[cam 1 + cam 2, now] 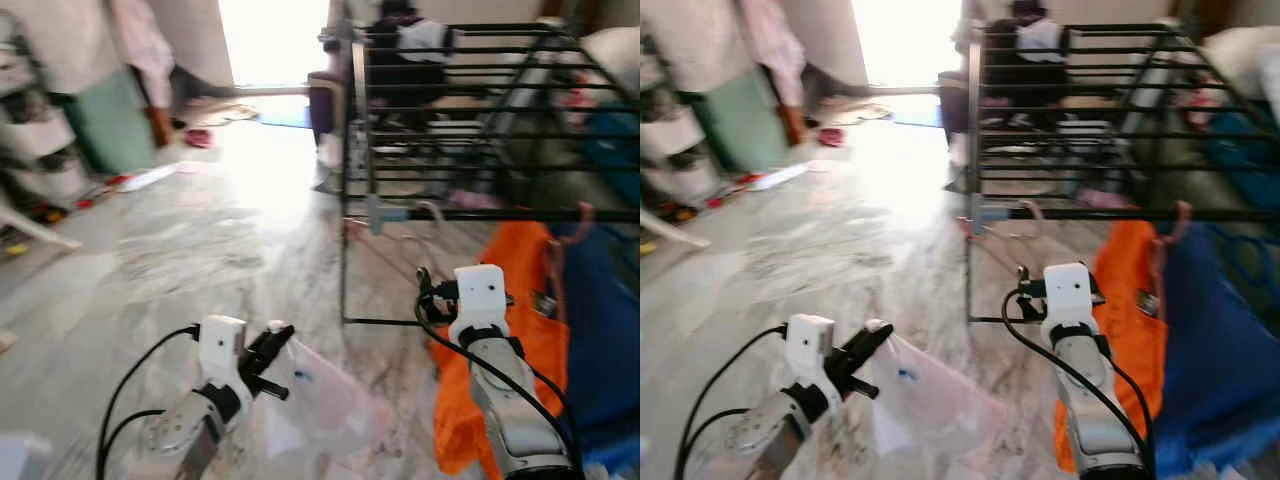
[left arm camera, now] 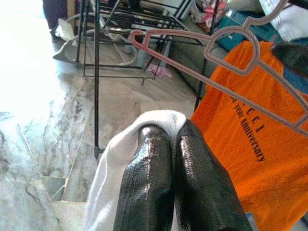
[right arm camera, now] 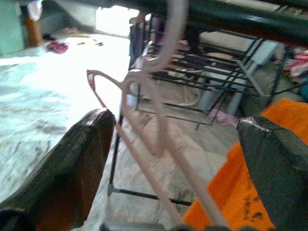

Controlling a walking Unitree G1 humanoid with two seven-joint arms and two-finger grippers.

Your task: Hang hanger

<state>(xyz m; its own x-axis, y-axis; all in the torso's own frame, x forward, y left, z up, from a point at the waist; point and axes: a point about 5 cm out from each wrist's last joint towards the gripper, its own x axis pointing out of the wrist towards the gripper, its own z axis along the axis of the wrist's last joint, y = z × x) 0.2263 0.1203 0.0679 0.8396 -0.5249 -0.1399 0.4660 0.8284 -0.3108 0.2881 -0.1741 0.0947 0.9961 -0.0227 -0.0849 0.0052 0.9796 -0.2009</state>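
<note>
A pink hanger [image 3: 149,120] hangs by its hook from the front bar [image 3: 240,19] of a black drying rack [image 1: 480,130]. My right gripper [image 3: 175,144] is open just below that bar. The hanger's arm runs between its two spread fingers [image 3: 72,168], and I cannot tell whether it touches them. In the head view the same hanger [image 1: 395,250] shows ahead of my right wrist. My left gripper [image 2: 163,132] is shut on a white cloth [image 2: 120,159], held low over the floor to the left of the rack, and the cloth [image 1: 320,400] droops from it.
An orange T-shirt [image 1: 520,320] and a blue cloth [image 1: 600,330] hang from the rack's front bar at the right. Marble floor [image 1: 200,250] stretches left and ahead toward a bright doorway. Shelves and clutter [image 1: 40,150] line the left wall.
</note>
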